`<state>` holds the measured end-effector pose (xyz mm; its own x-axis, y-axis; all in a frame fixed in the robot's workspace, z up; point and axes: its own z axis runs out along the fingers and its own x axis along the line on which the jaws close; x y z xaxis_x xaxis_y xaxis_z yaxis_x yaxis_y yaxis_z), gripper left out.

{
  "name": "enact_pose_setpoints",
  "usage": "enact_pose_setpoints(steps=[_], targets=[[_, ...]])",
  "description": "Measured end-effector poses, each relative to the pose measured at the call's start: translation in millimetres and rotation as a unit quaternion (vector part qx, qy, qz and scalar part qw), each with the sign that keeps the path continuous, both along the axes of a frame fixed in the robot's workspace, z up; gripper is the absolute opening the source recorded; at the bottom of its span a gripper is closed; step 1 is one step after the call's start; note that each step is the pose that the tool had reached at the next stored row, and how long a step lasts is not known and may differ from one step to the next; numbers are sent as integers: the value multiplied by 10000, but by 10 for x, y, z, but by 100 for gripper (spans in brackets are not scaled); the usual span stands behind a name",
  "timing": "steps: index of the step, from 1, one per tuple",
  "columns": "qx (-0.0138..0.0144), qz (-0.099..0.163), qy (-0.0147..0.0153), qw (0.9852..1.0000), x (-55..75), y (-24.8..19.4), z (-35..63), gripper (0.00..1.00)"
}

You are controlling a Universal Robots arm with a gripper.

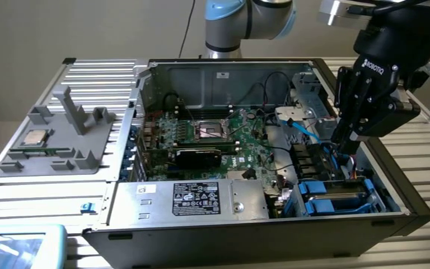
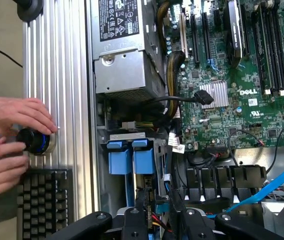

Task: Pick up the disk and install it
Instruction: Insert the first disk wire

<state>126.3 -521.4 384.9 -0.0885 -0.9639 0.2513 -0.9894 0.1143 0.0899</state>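
"ROBOTIQ" on the tool; "DELL" on the motherboard.

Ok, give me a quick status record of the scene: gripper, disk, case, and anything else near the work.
gripper: low over the drive bay, at the exterior view's right end of the case, among cables
disk: blue-bracketed, lying in the bay under the gripper; contact cannot be told
case: open, motherboard exposed
power supply: silver box with black label, beside the bay
hands: a person's, on a black knob by a keyboard, outside the case
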Motion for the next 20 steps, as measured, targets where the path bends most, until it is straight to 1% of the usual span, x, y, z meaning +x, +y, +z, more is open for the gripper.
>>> enact_pose_setpoints(steps=[5, 10, 13, 15, 18, 20], targets=[[0, 0, -1, 10000, -5, 0, -3, 31], [-1, -1, -1, 10000, -12, -3, -30, 31], [-1, -1, -1, 10000, -12, -16, -70, 31], [-2, -1, -1, 10000, -12, -35, -95, 31], [12, -2, -1, 10000, -12, -78, -115, 31], [15, -2, -1, 10000, -12, -82, -126, 31]])
